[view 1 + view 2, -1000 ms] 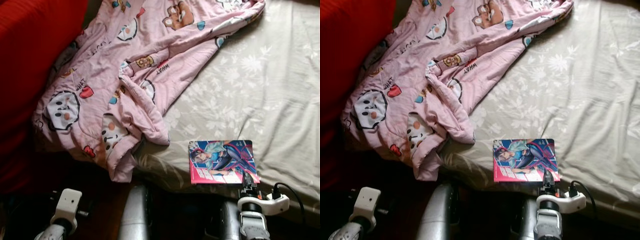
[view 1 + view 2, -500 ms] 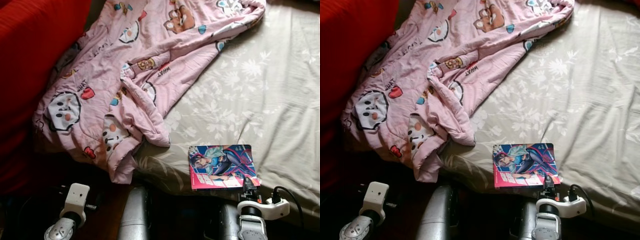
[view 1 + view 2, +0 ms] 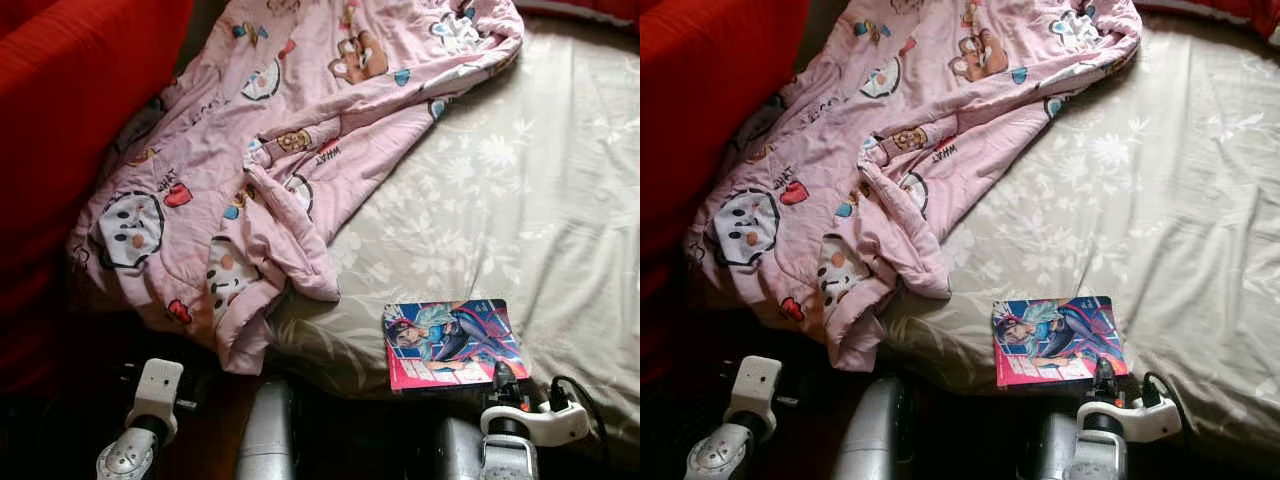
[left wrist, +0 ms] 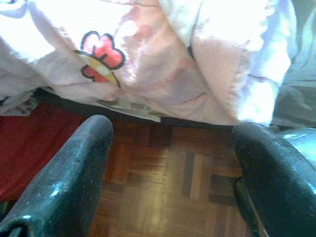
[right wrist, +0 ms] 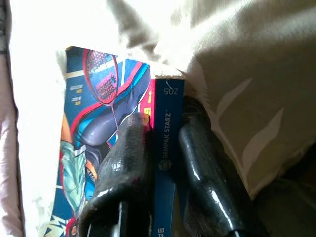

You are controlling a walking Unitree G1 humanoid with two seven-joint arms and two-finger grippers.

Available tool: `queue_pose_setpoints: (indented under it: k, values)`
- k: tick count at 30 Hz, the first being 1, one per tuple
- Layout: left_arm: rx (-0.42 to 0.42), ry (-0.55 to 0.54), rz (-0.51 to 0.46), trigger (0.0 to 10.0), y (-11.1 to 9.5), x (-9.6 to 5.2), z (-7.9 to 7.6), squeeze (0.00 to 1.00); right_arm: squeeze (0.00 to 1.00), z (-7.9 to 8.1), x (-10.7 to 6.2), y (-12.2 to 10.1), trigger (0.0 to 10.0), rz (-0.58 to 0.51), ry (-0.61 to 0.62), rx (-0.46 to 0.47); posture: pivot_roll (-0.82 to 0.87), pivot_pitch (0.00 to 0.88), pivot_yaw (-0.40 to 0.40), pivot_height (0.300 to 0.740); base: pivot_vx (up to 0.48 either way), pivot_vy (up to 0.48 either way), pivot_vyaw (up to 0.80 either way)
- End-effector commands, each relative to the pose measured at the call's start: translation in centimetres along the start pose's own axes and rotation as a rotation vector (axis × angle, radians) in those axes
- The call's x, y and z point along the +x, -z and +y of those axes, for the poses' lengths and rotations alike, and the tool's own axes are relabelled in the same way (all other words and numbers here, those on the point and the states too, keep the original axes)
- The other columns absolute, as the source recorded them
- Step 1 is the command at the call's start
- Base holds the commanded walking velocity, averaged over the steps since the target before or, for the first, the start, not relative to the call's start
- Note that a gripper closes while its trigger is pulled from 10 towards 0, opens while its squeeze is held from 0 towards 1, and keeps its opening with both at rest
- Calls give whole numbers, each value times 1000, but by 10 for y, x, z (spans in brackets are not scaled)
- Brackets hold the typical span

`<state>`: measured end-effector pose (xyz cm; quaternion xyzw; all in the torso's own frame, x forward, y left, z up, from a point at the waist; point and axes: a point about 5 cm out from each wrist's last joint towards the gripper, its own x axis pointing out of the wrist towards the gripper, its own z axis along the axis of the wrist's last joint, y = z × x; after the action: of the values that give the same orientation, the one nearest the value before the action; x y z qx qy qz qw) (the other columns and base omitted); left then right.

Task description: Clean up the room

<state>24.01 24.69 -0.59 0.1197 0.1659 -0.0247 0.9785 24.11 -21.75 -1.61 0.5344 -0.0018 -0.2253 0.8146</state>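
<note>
Black fingers of my right gripper (image 5: 165, 163) are clamped on the spine edge of the comic (image 3: 452, 342), which lies flat at the near edge of the bed (image 3: 540, 200), straight ahead of that arm, long axis across me. My left gripper (image 4: 168, 177) hangs spread wide over the floor (image 4: 168, 197) below the blanket (image 3: 260, 170). Since a second ago the view has lifted slightly; the comic hasn't left the sheet.

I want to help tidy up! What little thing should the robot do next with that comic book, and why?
Probably lift the comic book off the bed. The right gripper has its fingers closed on the book's spine at the bed's near edge, so it looks ready to carry away.
</note>
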Motion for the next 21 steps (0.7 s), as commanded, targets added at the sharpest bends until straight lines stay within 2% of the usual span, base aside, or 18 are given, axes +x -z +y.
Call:
queue_pose_setpoints:
  k: [1,5,8,9,12,14,16,17,18,19,21]
  values:
    - [11,-8,45,10000,11,-7,1,0,0,-3,-3,-8,0,-38,-1,-39,65,217,87,608,0,0,0]
    - [9,-6,43,10000,10,-6,-2,0,0,2,-1,-7,0,-31,-21,-45,60,218,86,608,0,0,0]
    - [8,-4,44,10000,10,-5,-4,0,0,-1,-3,-4,78,-8,11,-42,59,218,86,608,0,0,0]
    - [8,-2,46,10000,11,-5,-6,0,0,-5,-5,-1,10000,14,40,-46,60,219,86,608,0,0,0]
    - [10,3,50,10000,12,-6,-8,0,27,-9,-7,4,10000,48,60,-59,60,219,86,608,0,0,0]
    - [13,5,53,10000,13,-7,-8,0,380,-11,-8,6,10000,63,65,-58,61,224,88,608,0,0,0]
    - [14,6,54,10000,14,-7,-8,0,380,-11,-8,7,10000,66,68,-56,61,224,88,608,0,0,0]
    - [15,7,55,10000,14,-7,-8,0,345,-12,-8,7,10000,69,81,-58,61,225,87,608,0,0,0]
    - [15,7,57,10000,14,-7,-8,0,251,-12,-7,7,10000,70,90,-61,62,225,88,608,0,0,0]
    - [15,7,58,10000,15,-8,-8,0,0,-13,-7,7,10000,70,93,-60,64,227,89,608,0,0,0]
    - [17,8,60,10000,15,-8,-8,0,0,-13,-6,7,10000,78,100,-58,64,227,89,608,0,0,0]
